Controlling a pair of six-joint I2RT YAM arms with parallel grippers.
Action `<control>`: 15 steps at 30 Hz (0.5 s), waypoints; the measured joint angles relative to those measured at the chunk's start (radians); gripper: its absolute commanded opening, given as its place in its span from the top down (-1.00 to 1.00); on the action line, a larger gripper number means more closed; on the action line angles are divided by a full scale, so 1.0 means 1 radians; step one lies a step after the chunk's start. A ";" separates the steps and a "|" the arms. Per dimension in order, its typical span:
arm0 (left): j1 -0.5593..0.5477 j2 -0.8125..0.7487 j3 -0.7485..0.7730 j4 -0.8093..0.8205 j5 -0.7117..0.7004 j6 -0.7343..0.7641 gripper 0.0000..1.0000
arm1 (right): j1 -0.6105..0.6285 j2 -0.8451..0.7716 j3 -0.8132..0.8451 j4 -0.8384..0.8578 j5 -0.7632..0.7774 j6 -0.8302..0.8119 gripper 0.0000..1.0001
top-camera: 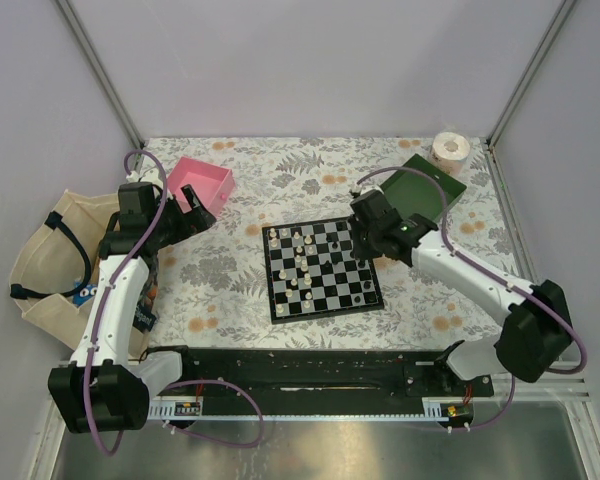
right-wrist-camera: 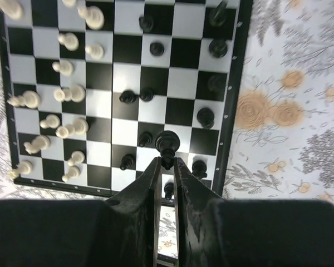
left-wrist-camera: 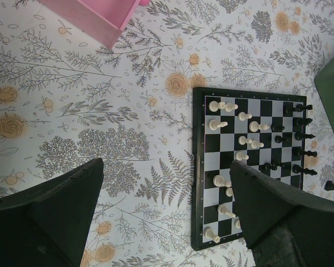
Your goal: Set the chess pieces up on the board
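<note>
The board (top-camera: 268,276) lies mid-table, with cream-white chess pieces (top-camera: 300,260) on its left half and black ones (top-camera: 356,297) on its right. My right gripper (top-camera: 365,250) hovers over the board's right side. In the right wrist view, this gripper (right-wrist-camera: 167,162) is shut on a black chess piece (right-wrist-camera: 167,142) above the near squares, with other black pieces (right-wrist-camera: 206,117) and white pieces (right-wrist-camera: 67,94) around it. My left gripper (left-wrist-camera: 166,167) hangs open and empty over the tablecloth, just left of the board (left-wrist-camera: 196,167). Its right finger (left-wrist-camera: 267,206) hides some squares.
A pink tray (top-camera: 205,183) stands at the back left, beside my left gripper (top-camera: 202,215). At the back right are a green tray (top-camera: 420,190) and a roll of tape (top-camera: 450,150). A cloth bag (top-camera: 50,260) lies off the table's left edge.
</note>
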 measured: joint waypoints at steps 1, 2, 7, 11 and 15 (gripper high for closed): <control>0.000 0.000 0.000 0.000 0.000 0.000 -0.98 | -0.011 -0.018 0.009 0.000 0.006 -0.002 0.64; 0.000 0.000 0.000 0.000 0.000 0.000 -0.98 | -0.020 -0.033 0.017 0.000 0.009 -0.005 0.64; 0.000 0.000 0.000 0.000 0.000 0.000 -0.98 | -0.056 -0.067 0.027 -0.008 0.016 -0.009 0.64; 0.000 0.000 0.000 0.000 0.000 0.000 -0.98 | -0.067 -0.066 0.014 -0.022 0.015 -0.008 0.65; 0.000 0.000 0.000 0.000 0.000 0.000 -0.98 | -0.071 -0.065 -0.022 -0.030 0.010 -0.006 0.66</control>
